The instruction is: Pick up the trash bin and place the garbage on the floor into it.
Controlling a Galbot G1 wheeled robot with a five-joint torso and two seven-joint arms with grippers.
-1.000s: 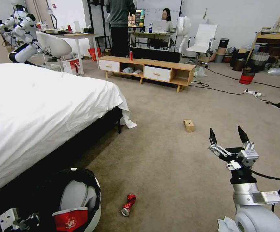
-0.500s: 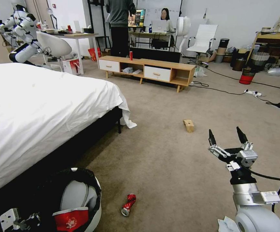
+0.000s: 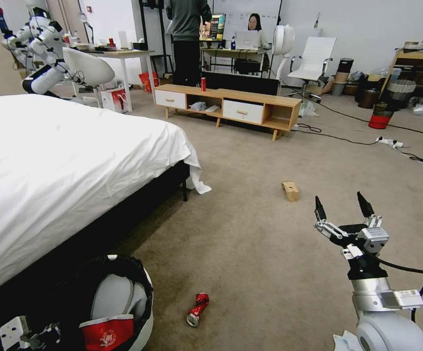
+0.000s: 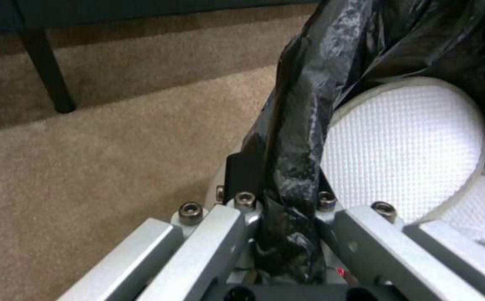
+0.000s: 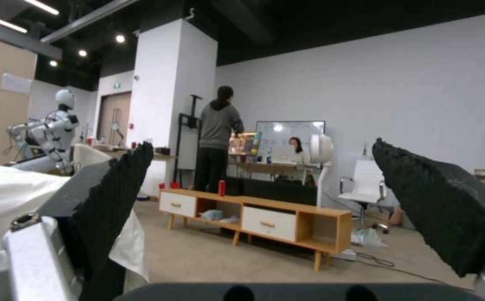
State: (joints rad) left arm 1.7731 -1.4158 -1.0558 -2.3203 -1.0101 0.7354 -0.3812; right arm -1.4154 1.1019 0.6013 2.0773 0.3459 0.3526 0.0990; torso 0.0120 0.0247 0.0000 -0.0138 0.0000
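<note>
The trash bin [image 3: 124, 297] sits near, on the left, close beside the bed [image 3: 65, 161]. The left gripper [image 4: 275, 217] pinches its black bag rim. The right gripper [image 3: 342, 207] hangs wide open, holding nothing, over bare floor [image 3: 250, 234]. A crushed red can [image 3: 197, 309] lies just right of the bin. A tan box [image 3: 290, 190] lies farther off, with open carpet all around it.

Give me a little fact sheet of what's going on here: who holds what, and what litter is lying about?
left gripper: shut on the rim of the trash bin, pinching its black bag
right gripper: open, empty, raised above the floor
inside bin: red-white paper cup
litter on floor: crushed red can, tan cardboard box, white tissue
nearby: bed beside the bin
</note>
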